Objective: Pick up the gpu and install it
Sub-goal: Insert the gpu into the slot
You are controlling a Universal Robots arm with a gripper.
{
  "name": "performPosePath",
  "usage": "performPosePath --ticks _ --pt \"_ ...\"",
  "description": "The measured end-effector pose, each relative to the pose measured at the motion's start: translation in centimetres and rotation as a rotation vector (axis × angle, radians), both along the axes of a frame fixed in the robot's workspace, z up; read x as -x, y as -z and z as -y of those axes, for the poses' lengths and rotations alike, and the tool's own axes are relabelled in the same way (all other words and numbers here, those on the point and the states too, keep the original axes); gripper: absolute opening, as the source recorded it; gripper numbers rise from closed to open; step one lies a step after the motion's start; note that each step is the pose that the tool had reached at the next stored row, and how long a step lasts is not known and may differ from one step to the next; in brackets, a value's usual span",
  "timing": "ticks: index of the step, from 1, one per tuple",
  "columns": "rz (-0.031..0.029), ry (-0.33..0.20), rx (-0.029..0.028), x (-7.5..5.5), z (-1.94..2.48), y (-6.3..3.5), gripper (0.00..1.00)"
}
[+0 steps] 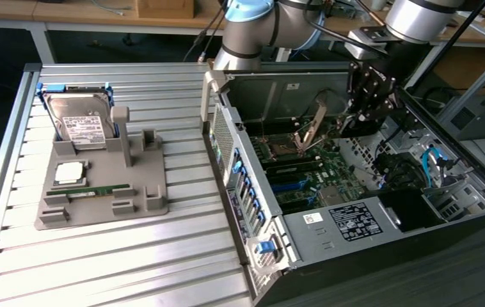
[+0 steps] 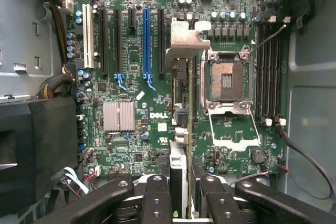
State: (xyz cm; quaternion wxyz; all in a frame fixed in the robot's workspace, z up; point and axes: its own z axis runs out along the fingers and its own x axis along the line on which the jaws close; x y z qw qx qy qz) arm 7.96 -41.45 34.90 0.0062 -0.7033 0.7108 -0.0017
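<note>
I have the graphics card (image 2: 187, 129) pinched between the two fingers (image 2: 156, 198) of the gripper (image 2: 184, 184), which are closed onto its flat faces. In the wrist view I look along its thin edge, and its silvery end bracket (image 2: 184, 40) is at the far end. The card is inside the open computer case (image 1: 328, 224), over the green motherboard (image 2: 131, 77). I cannot tell whether it touches the board.

In the wrist view its edge runs between the long blue slot (image 2: 146, 40) and the open processor socket (image 2: 226, 80). A small ribbed heatsink (image 2: 118, 116) sits on the board beyond the blue slot.

In the exterior view the gripper (image 1: 349, 125) reaches down into the case with the card (image 1: 318, 125) at a slant below it. On the exterior view's left, well apart from the case, a grey tray (image 1: 97, 204) lies on the slatted table (image 1: 97, 268). It holds a hard drive (image 1: 80, 121) leaning upright, a square chip (image 1: 69, 171) and a narrow memory stick (image 1: 89, 190).
</note>
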Motion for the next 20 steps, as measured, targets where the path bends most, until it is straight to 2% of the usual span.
performPosePath --ticks 2,6,8,10,11,20 --pt "-0.0001 0.0 0.0002 0.4 0.07 0.01 0.27" --pt "-0.0011 0.0 -0.0004 0.9 0.49 0.15 0.27" --pt "-0.0094 0.0 -0.0002 0.9 0.55 0.29 0.27" --pt "-0.0234 0.0 -0.0001 0.9 0.59 0.47 0.27" --pt "-0.0281 0.0 0.0 0.9 0.62 0.51 0.27" --pt "-0.0291 0.0 -0.0004 1.9 1.31 0.73 0.27"
